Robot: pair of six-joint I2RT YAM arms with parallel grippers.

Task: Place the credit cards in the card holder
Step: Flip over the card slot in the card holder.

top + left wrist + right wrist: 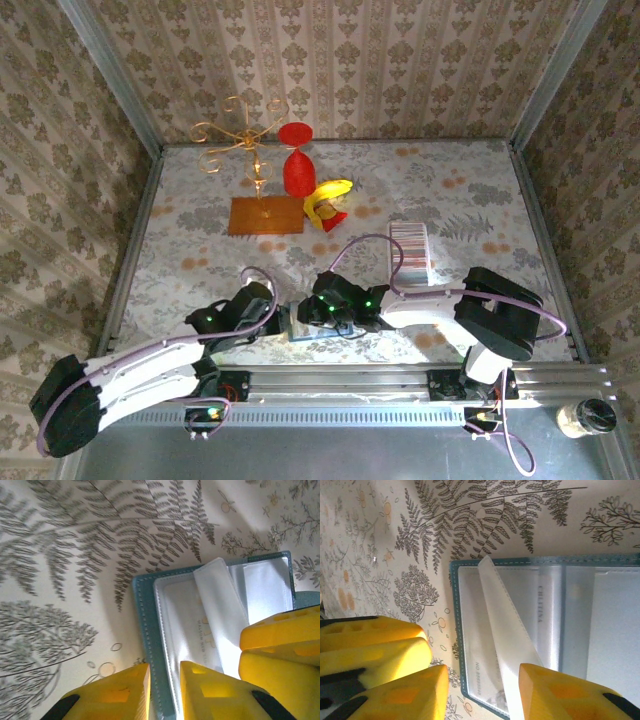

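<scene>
Overhead, the worktop [480, 200] is seen to be edged by metal rails and shut in by papered walls at 9, 12 and 3 o'clock. Broad bare surface is offered toward 9 o'clock and toward 3 o'clock. The far strip near 12 o'clock is taken up by a gold wire ornament [240, 140], a red hourglass-shaped piece [296, 160], a banana [330, 192] and an orange-brown mat [265, 215].

Close to the near edge, at 6 o'clock, the left claw [166, 675] and the right claw [485, 677] are placed tip to tip over a teal-blue pouch [555, 562], which is laid open on the fern-printed surface. Its border is stitched and leather-like, and its corners are rounded. Glossy clear sleeves [182, 625] are bound inside, and one leaf [502, 625] is lifted and curled.

The left claw is set narrow, its blocky yellow fingers [115, 695] astride the pouch's stitched edge; whether that edge is pinched cannot be told. The right claw is held about half wide. The pouch's corner is seen between its fingers, and the lifted leaf is touched by one of them.

A ribbed object [410, 250] is found right of centre, at about 1 o'clock from the pouch and well apart from it. It is seen as a narrow, pale rectangle, striped crosswise by close ribs, laid flat with its long side run toward 12 o'clock.
</scene>
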